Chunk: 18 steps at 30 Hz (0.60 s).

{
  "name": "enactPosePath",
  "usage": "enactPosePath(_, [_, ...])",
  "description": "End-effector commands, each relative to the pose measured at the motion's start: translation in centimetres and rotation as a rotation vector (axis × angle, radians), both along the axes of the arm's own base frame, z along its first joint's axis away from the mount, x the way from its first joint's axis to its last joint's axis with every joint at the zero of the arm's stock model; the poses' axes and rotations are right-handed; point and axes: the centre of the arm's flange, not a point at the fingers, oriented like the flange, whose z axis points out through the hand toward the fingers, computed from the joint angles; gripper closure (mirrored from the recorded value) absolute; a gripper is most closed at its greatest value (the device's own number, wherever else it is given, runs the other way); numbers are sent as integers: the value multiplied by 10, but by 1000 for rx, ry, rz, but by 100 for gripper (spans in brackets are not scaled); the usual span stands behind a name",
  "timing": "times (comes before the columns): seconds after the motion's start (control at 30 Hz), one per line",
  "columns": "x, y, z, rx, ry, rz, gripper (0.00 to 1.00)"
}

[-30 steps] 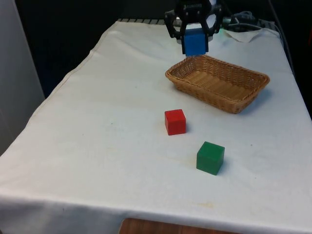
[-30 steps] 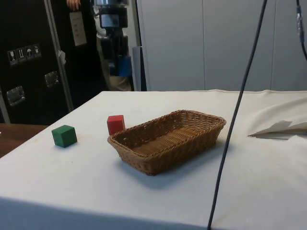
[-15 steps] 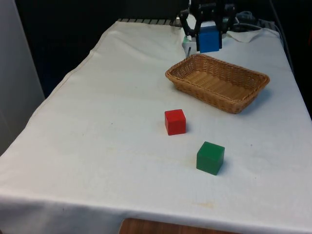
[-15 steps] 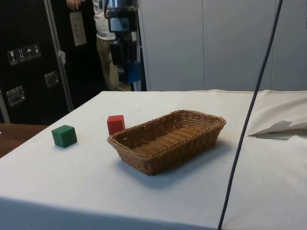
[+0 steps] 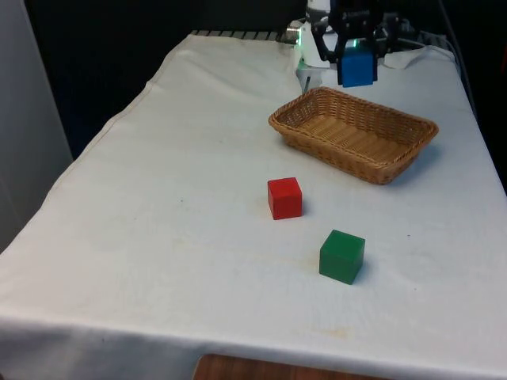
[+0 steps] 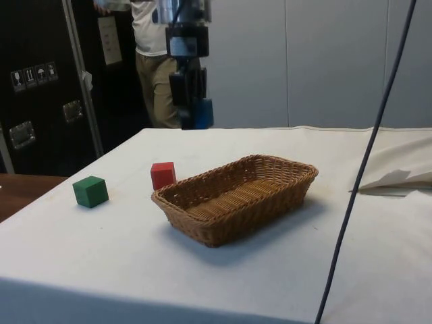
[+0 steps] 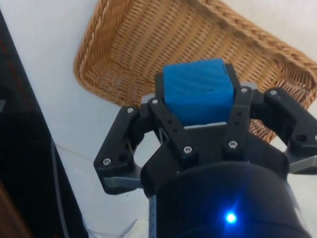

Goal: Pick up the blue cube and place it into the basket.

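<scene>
The gripper (image 5: 356, 57) held the blue cube (image 5: 356, 69) tightly between its two black fingers (image 7: 168, 124), up in the air above the table. In the front view the cube hung over the far rim of the wicker basket (image 5: 396, 170), not touching it. In the side view the gripper (image 6: 196, 115) and the blue cube (image 6: 203, 113) were seen above the far end of the table, well higher than the wicker basket (image 6: 223, 226). In the wrist view the blue cube (image 7: 198, 91) was pressed between the fingers, and below it lay the woven bottom and one corner of the wicker basket (image 7: 129, 59).

The basket stood on the white cloth (image 5: 158, 198) and its inside was empty. The red cube (image 5: 284, 198) stood on the cloth in front of the basket, near it but apart. The green cube (image 5: 341, 256) stood closer to the front edge of the table, to the front view's right of the red one. A person (image 6: 156, 61) stood behind the table in the side view
</scene>
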Motion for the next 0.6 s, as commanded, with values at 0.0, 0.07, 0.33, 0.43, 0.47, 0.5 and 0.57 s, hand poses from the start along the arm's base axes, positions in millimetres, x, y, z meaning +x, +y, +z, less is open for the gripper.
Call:
enactPosePath(0.0, [-4,3,0,-5,-12,-5,100])
enactPosePath(0.07, [-9,7,-3,-6,-13,-4,100])
enactPosePath(0.33, [-27,19,-10,-6,-23,-4,100])
enactPosePath(0.43, [-34,20,-14,-7,-27,-1,100])
enactPosePath(0.47, [-35,20,-14,-7,-27,0,100])
enactPosePath(0.5, [-34,20,-15,-6,-18,2,100])
enactPosePath(0.57, [-37,19,-16,-7,-26,-1,100])
